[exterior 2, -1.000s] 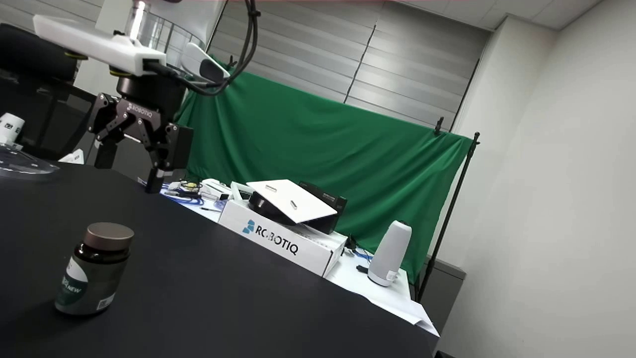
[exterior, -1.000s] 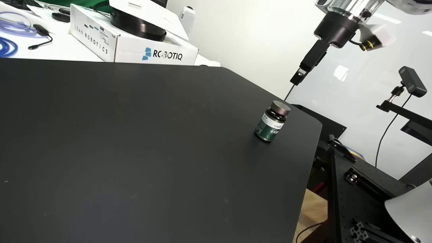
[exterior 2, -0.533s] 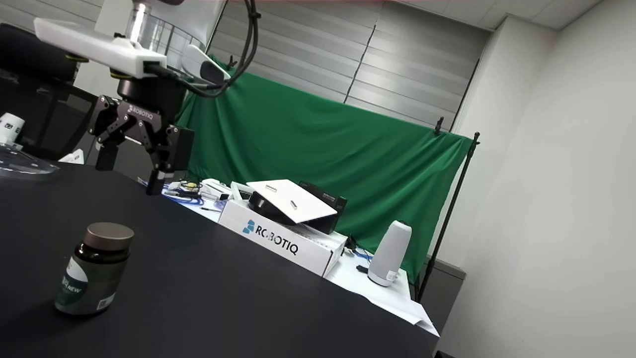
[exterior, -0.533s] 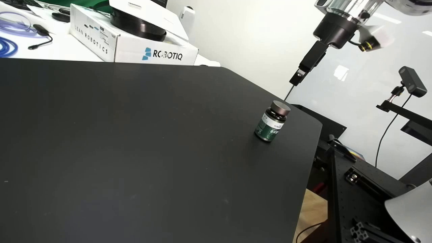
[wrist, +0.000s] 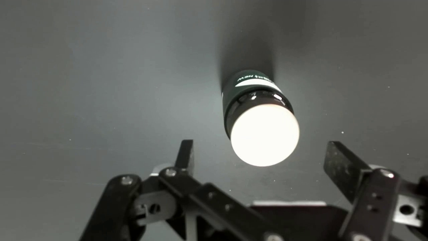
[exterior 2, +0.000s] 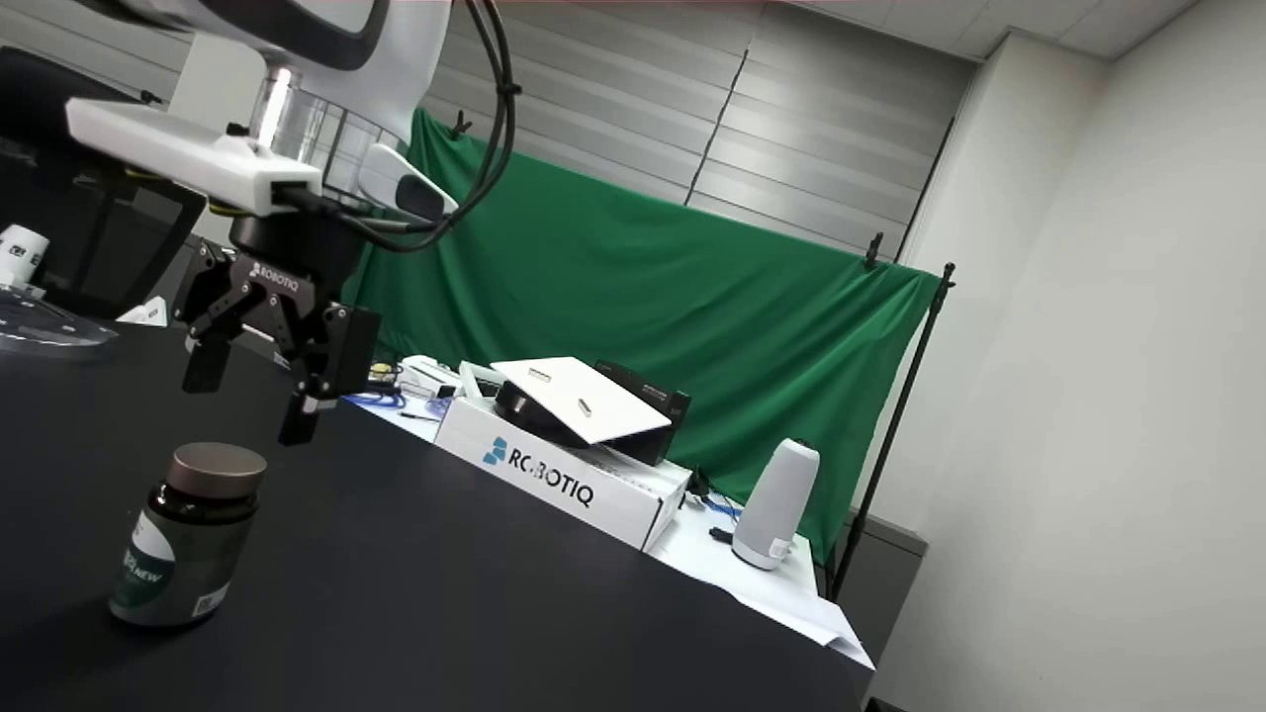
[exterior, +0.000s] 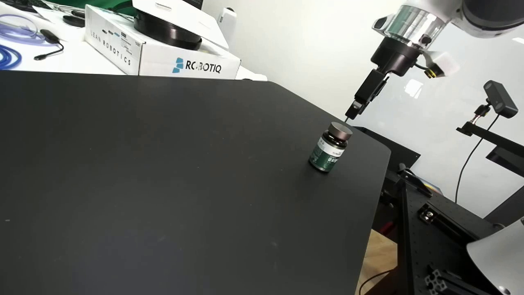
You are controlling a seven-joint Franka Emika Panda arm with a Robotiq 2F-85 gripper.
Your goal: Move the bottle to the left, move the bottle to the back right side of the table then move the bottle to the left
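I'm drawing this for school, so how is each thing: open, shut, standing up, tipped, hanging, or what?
Bottle: upright on the black table, not gripped
Bottle cap: on
Jaws: wide open, holding nothing
White box: can't tell if it's open or shut
White panel: tilted, above a black round thing
Blue cord: looped
Green curtain: hanging

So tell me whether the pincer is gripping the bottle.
No: the wrist view shows the pincer open, clear of the bottle on both sides.
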